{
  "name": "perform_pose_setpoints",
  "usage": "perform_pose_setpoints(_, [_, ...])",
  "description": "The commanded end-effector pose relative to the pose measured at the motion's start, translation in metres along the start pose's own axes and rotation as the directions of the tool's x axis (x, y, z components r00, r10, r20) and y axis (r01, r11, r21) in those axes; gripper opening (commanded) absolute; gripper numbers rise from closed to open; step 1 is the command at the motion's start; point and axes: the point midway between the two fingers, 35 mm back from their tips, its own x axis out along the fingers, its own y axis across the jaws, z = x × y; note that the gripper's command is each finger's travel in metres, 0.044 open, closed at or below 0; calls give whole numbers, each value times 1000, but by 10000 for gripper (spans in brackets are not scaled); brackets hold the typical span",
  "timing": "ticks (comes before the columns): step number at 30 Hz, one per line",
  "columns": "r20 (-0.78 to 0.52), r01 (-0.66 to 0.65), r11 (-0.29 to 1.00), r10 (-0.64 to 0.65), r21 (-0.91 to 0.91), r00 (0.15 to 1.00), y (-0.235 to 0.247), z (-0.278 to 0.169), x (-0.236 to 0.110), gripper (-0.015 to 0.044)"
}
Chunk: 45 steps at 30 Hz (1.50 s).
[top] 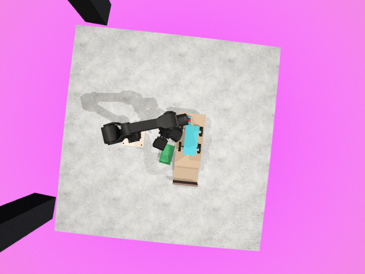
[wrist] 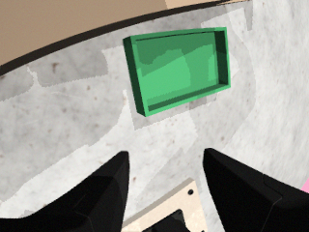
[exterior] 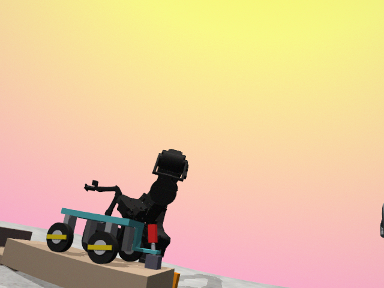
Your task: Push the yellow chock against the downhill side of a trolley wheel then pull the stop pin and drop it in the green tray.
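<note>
Top: one black six-joint arm (top: 141,127), one tan wooden ramp (top: 188,170), one cyan-decked trolley (top: 190,140), one green rectangular tray (top: 166,153) at the ramp's 9 o'clock.

Exterior: four black wheels are counted; the red-headed stop pin (exterior: 152,233) is seen seated at the uphill end.

Wrist: the black parallel-jaw gripper (wrist: 164,184) is seen part open, nothing held; tray at 12 o'clock.

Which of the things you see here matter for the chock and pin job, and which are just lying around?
Job: trolley, ramp, red-headed stop pin, green tray, orange chock handle just showing by the ramp's end.
Lying about: upper black block, lower black block, both off the grey floor.
</note>
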Motion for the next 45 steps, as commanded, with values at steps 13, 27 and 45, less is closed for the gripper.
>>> perform_pose_setpoints(13, [6, -174, 751, 220, 637, 975, 49, -14, -38, 190])
perform_pose_setpoints(27, [-32, -88, 284, 392, 955, 919, 86, -37, -75, 190])
perform_pose_setpoints(45, [-59, 18, 94, 453, 995, 889, 103, -50, -81, 190])
